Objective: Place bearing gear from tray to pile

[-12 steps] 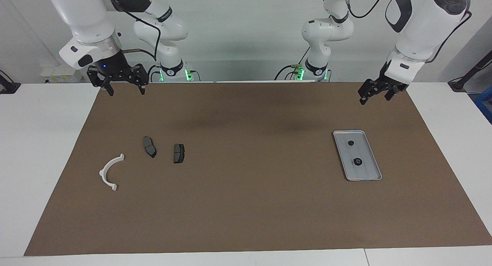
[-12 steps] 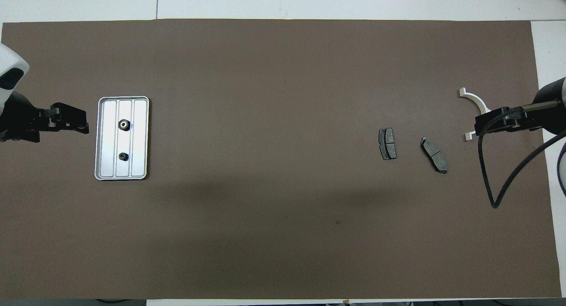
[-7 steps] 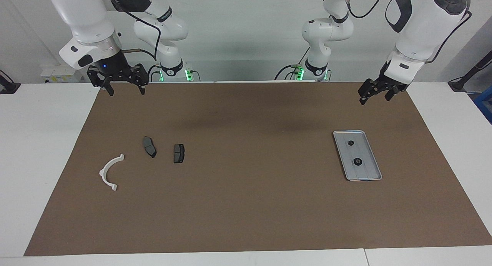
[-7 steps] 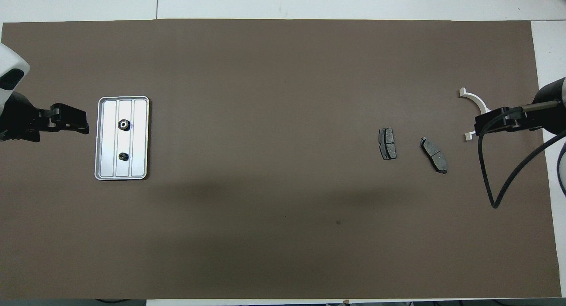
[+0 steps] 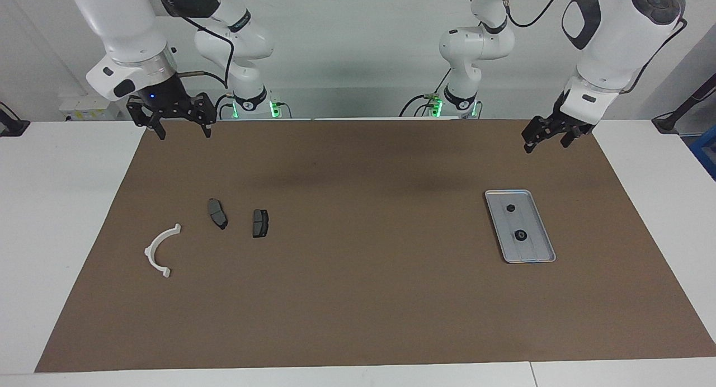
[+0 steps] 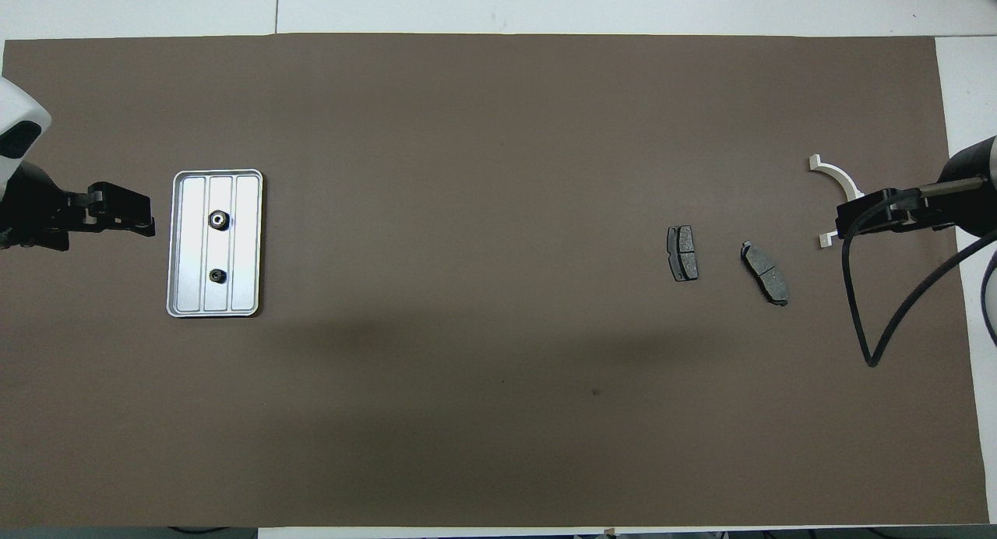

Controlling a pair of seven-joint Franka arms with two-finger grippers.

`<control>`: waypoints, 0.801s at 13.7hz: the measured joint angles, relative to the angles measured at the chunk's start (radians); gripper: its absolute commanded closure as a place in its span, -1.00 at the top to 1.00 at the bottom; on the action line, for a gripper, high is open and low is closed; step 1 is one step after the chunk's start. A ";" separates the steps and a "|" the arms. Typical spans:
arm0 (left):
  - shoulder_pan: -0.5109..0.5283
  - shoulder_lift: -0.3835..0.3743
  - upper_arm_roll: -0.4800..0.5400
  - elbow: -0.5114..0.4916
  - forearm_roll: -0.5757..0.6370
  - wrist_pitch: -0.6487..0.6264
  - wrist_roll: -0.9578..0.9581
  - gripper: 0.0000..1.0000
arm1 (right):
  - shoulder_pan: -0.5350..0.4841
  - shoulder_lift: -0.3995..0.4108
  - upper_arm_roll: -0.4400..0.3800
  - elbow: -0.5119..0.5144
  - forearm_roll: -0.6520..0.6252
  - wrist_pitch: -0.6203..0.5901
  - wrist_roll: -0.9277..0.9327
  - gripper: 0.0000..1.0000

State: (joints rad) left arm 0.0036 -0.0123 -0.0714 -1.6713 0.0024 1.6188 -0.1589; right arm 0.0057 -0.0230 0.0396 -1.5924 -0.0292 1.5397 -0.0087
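The silver tray [image 5: 536,249] [image 6: 246,243] lies on the brown mat at the left arm's end of the table. Two small dark round parts sit in it: a bearing gear with a shiny ring [image 5: 520,235] [image 6: 219,220], and a smaller one [image 5: 510,208] [image 6: 217,275] nearer to the robots. The pile is a white arc [image 5: 159,251] [image 6: 841,182] and two dark pads [image 5: 217,213] [image 5: 260,223] at the right arm's end. My left gripper [image 5: 545,145] [image 6: 146,226] hangs open over the mat beside the tray. My right gripper [image 5: 185,135] [image 6: 843,221] hangs open and empty, raised over the mat near the arc.
A brown mat [image 5: 358,297] covers most of the white table [image 5: 61,208]. The right arm's black cable [image 6: 872,329] loops over the mat's edge. Both arm bases stand at the robots' edge of the table.
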 measured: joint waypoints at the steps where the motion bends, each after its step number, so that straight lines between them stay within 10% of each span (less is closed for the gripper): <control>1: 0.001 0.000 0.003 -0.002 0.000 0.009 0.000 1.00 | 0.000 0.000 0.000 0.000 0.000 0.000 0.000 1.00; 11: 0.073 0.225 0.023 -0.160 0.003 0.455 0.017 1.00 | 0.002 0.000 0.005 0.000 0.000 0.000 0.000 1.00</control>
State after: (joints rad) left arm 0.0766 0.2123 -0.0485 -1.8312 0.0058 2.0734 -0.1421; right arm 0.0078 -0.0230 0.0442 -1.5924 -0.0291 1.5397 -0.0087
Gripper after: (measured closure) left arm 0.000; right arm 0.000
